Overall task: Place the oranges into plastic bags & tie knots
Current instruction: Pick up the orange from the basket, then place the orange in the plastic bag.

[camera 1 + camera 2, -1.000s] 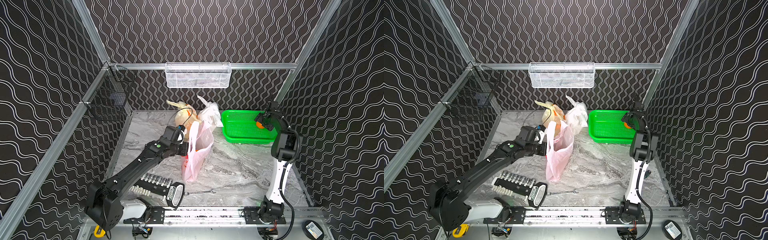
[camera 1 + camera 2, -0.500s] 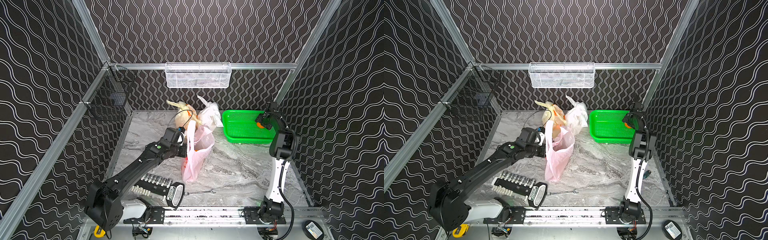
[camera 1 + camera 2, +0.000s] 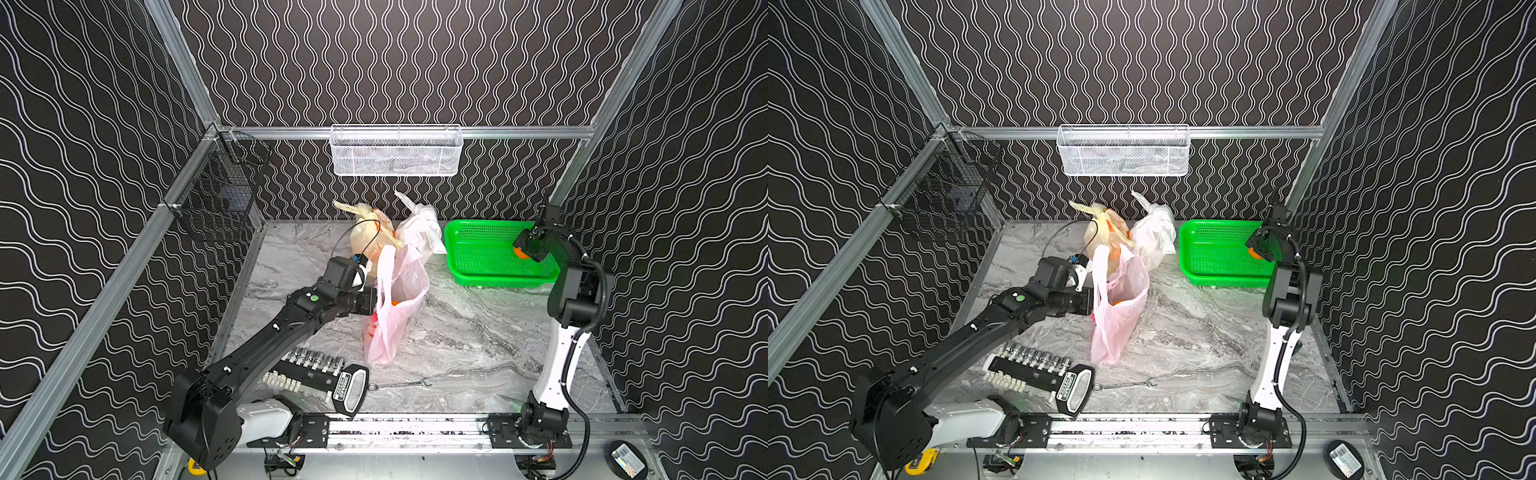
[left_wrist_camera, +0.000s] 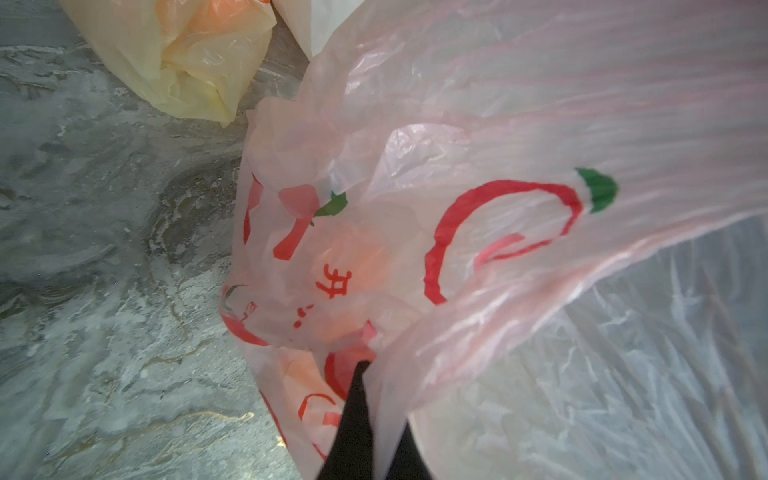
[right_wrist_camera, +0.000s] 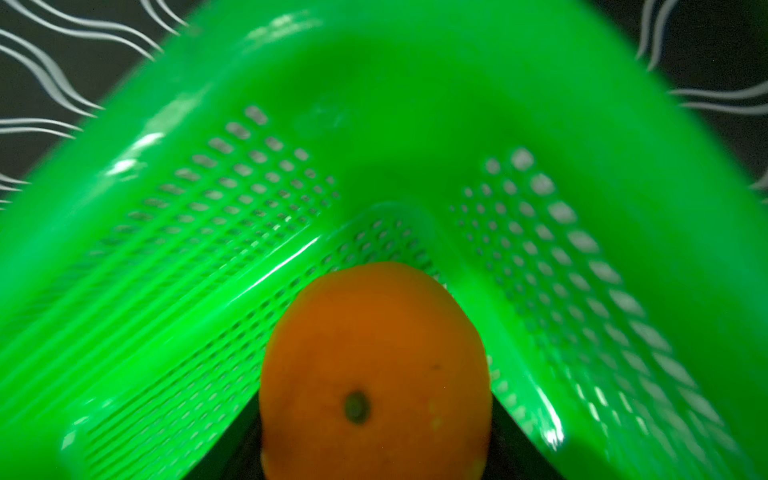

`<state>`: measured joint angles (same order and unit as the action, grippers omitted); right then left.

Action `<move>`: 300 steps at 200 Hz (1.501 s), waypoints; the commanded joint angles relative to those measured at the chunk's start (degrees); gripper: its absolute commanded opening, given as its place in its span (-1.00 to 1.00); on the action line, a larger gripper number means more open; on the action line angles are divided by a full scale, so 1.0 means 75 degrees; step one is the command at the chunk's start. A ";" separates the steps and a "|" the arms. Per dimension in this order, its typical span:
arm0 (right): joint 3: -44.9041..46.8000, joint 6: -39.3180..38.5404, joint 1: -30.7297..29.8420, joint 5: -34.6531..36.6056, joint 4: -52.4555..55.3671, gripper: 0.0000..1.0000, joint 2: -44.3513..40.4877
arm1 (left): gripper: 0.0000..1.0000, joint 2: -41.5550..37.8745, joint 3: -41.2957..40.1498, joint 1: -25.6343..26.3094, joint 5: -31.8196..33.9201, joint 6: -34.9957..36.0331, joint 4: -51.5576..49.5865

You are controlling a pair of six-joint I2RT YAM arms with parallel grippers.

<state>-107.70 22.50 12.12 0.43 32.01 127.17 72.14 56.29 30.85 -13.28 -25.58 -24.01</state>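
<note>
Item, far left: a black wire basket (image 3: 216,203) hangs on the side frame, above the tabletop's left edge. Item, front left: a black socket rail with a row of chrome sockets (image 3: 309,368) lies near the front edge, partly under my left arm, and a slim steel spanner (image 3: 399,384) lies flat just right of it. Item, centre: the pink bag (image 3: 395,316), a thin crinkly carrier with red print, stands upright with its mouth open and one handle loop raised. My left gripper (image 4: 380,415) is clamped tight on the film at the bag's left side, and plastic is pinched between the black fingers (image 4: 353,415). The bagged orange (image 3: 395,302) shows as a bright spot inside the bag. Item, back centre: a translucent yellowish bag (image 3: 368,237) and a white bag (image 3: 419,228) sit against the back wall, both tied at the top and just behind the pink bag. A white mesh basket (image 3: 395,151) hangs on the rail above them. Item, open room: the grey marble-look tabletop (image 3: 478,345) lies bare from the pink bag across to my right arm's post, and forward to the front rail. Item, back right: the green perforated plastic basket (image 3: 482,253) sits in the corner, its right end close to the wall frame. My right gripper (image 3: 524,249) hangs over that end. Its jaws are closed round the held orange (image 5: 374,374), a small round fruit with its stem dimple facing the wrist camera.
</note>
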 commanded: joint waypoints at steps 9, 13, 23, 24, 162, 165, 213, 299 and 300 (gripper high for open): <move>0.1312 0.0671 -0.0031 -0.0769 -0.0911 0.04 -0.1372 | -1.00 0.0018 -0.0223 -0.0260 -0.1297 -0.0678 0.1198; 0.1547 0.0735 -0.0053 -0.0895 -0.1016 0.03 -0.1569 | -1.00 0.0025 -0.0281 -0.0314 -0.1467 -0.0747 0.1353; 0.2065 0.0816 -0.0165 -0.1217 -0.1194 0.02 -0.2030 | -1.00 0.0048 -0.0342 -0.0411 -0.1793 -0.0898 0.1670; 0.2113 0.0818 -0.0182 -0.1252 -0.1208 0.02 -0.2070 | -1.00 0.0055 -0.0344 -0.0417 -0.1822 -0.0905 0.1692; 0.6206 0.0778 -0.5184 -0.3050 -0.2161 -0.07 -0.8137 | -1.00 0.0469 0.0009 -0.0958 -0.2498 -0.0989 0.1842; 0.6249 0.0756 -0.5242 -0.3151 -0.2250 -0.07 -0.8184 | -1.00 0.0470 0.0017 -0.0961 -0.2501 -0.0972 0.1832; 0.5740 0.0566 -0.6378 -0.3827 -0.3249 -0.04 -0.7451 | -1.00 0.0485 0.0026 -0.0976 -0.2393 -0.0714 0.1584; 0.5327 0.0619 -0.6714 -0.2497 -0.3068 0.48 -0.6083 | -1.00 0.0416 0.0105 -0.1131 -0.2059 -0.0459 0.1155; 0.5332 0.0620 -0.6714 -0.2496 -0.3070 0.49 -0.6106 | -1.00 0.0426 0.0108 -0.1134 -0.2048 -0.0452 0.1147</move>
<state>-68.34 26.70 -38.15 -18.92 11.53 82.02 74.91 56.21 22.72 -30.02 -31.11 -13.82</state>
